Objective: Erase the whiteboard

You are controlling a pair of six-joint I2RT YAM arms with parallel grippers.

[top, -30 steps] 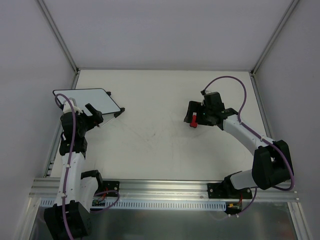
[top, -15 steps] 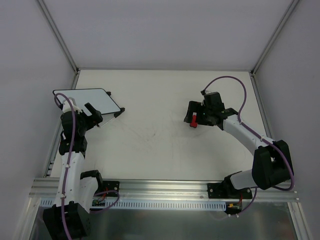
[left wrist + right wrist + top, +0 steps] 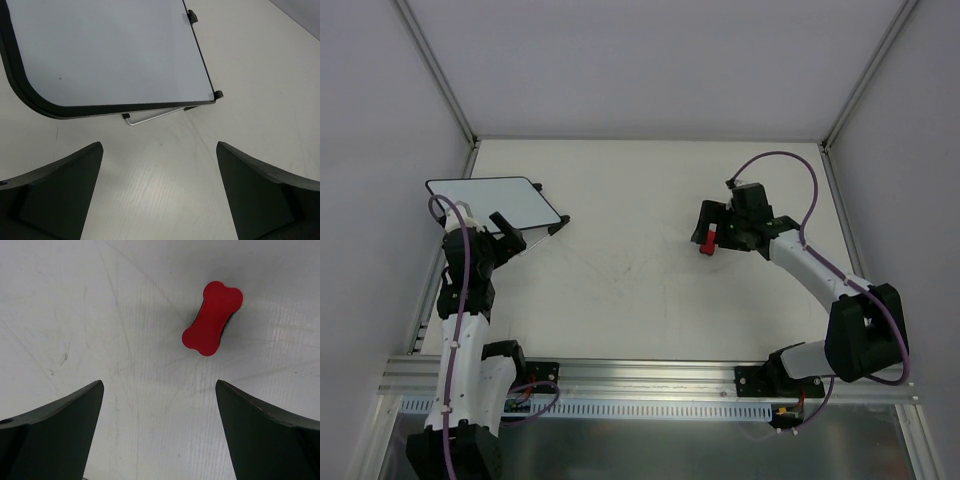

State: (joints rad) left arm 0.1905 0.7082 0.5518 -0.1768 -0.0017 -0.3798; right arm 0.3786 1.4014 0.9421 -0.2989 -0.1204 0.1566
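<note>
While the whiteboard (image 3: 490, 198) sits at the overhead view's left before my wide-open left gripper (image 3: 159, 145), my right gripper (image 3: 159, 384), also open and empty, is nearer the red bone-shaped eraser (image 3: 212, 318), lying upper right of its wrist view's centre, long axis steep, leaning right.

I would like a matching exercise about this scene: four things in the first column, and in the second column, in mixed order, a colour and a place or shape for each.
Column one
1. whiteboard
2. eraser
3. wire stand
4. cable

Column two
A. purple, looped above the right arm
B. white with a black frame, at the far left
C. red, bone-shaped
D. silver, poking out from under a framed edge

Pairs: 1-B, 2-C, 3-D, 4-A
</note>
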